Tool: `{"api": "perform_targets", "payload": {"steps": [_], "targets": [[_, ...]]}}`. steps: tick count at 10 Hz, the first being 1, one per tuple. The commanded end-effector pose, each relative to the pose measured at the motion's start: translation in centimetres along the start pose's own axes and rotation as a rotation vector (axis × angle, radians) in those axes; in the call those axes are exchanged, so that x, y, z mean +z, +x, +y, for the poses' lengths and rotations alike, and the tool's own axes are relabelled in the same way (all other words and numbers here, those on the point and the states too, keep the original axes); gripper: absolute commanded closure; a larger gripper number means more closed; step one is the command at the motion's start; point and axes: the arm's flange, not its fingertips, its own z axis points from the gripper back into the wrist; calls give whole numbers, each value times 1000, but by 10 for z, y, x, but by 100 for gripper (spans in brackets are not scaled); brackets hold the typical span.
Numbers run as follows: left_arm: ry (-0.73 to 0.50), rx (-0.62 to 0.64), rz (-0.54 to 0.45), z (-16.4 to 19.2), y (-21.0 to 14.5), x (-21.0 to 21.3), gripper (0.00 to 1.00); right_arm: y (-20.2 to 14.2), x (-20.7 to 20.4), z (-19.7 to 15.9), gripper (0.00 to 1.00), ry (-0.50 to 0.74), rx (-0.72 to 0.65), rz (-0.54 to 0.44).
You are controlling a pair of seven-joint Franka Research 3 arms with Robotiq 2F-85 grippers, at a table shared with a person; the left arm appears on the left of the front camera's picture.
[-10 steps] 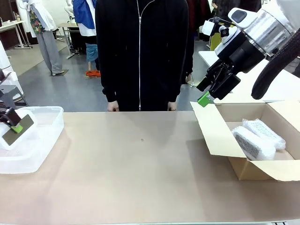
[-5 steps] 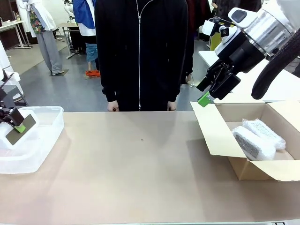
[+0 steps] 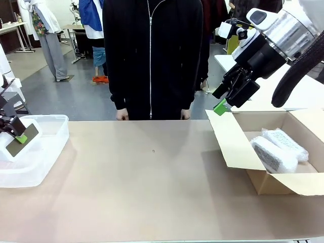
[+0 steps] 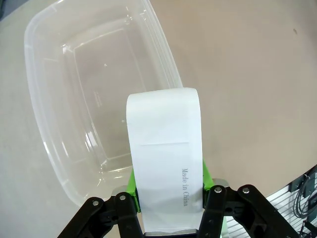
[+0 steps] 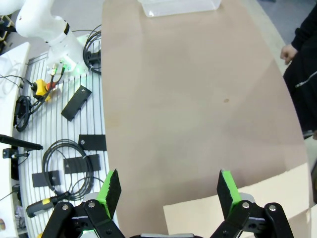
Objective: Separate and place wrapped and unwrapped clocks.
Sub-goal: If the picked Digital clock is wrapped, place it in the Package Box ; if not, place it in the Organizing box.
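At the table's (image 3: 152, 182) left edge, the left gripper (image 3: 16, 132) grips the bare clock (image 3: 21, 140) by its sides, holding it above the clear plastic tub (image 3: 48, 152). The right gripper (image 3: 223, 104) hangs with its fingers spread and nothing between them, above the cardboard box (image 3: 238, 152) at the right edge. Two bubble-wrapped clocks (image 3: 278, 149) lie side by side inside that box.
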Motion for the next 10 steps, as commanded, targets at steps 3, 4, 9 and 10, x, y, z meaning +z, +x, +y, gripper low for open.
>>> {"api": "perform_targets", "payload": {"steps": [3,4,9,10], "targets": [[51,70,14,29,18,-27,49,1,2,0,0,6,-10,9],[71,52,21,37,22,-40,49,1,2,0,0,6,-10,9],[121,105,-57,73,26,-86,49,1,2,0,0,6,-10,9],[112,104,-72,77,24,-97,49,1,2,0,0,6,-10,9]]}}
